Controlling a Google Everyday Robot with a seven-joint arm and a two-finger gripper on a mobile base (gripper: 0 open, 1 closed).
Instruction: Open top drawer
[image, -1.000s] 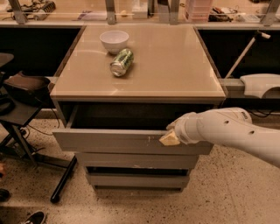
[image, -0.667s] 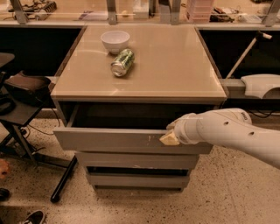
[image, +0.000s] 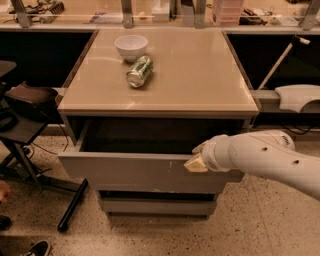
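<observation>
The worktop spreads above and behind my jaws, its front lip just over them. Directly below it sits the top drawer. Its flat grey front runs from far to my left to just past my right, and it stands partly out, with a dark gap open behind the panel. My jaws rest at that panel's upper edge, right of its centre, beside the small white scuffs. They are shut, but whether they are clamped on the edge, I cannot tell.

Under me, a narrower lower drawer front stays flush. A dark chair stands well off to my left.

Up on the worktop, far behind and to my left, a white bowl sits upright. A green can lies on its side just in front of it.

I judge the drawer about half open. The front has no handle, so my hold could slip off the edge. Pulling from off-centre may skew the box and jam it. A jerk could set the can rolling.
</observation>
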